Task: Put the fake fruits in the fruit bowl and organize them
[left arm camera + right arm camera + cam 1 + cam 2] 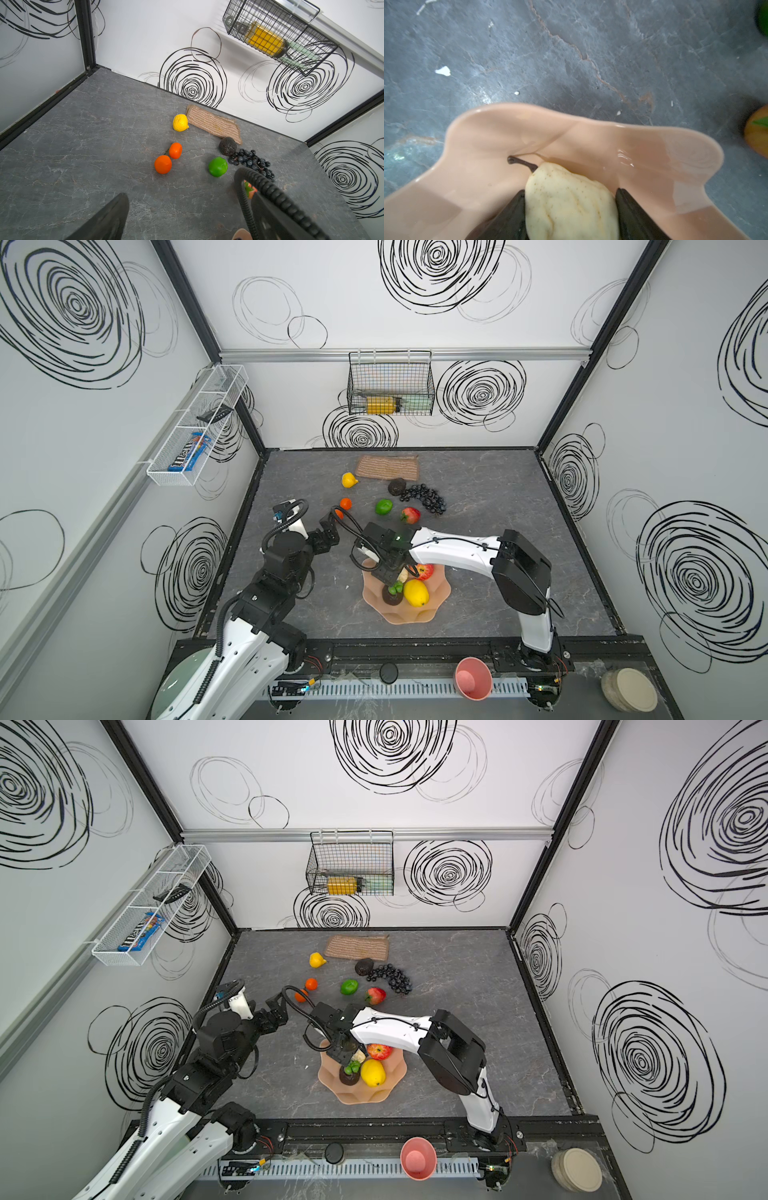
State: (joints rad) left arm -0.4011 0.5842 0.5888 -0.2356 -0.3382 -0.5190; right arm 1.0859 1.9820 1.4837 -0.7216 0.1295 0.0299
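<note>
Cream pear (566, 207) is lying closest to my right wrist camera, and my right tool (569, 192) is grasping it from both sides inside the fruit bowl (477, 145), the stem touching the wall. Lower centre in both top views, the bowl is also holding a lemon (416, 592) and an apple (426, 571). My left tool (331, 526) is hanging released over the bench (498, 497), near two oranges (163, 164).
</note>
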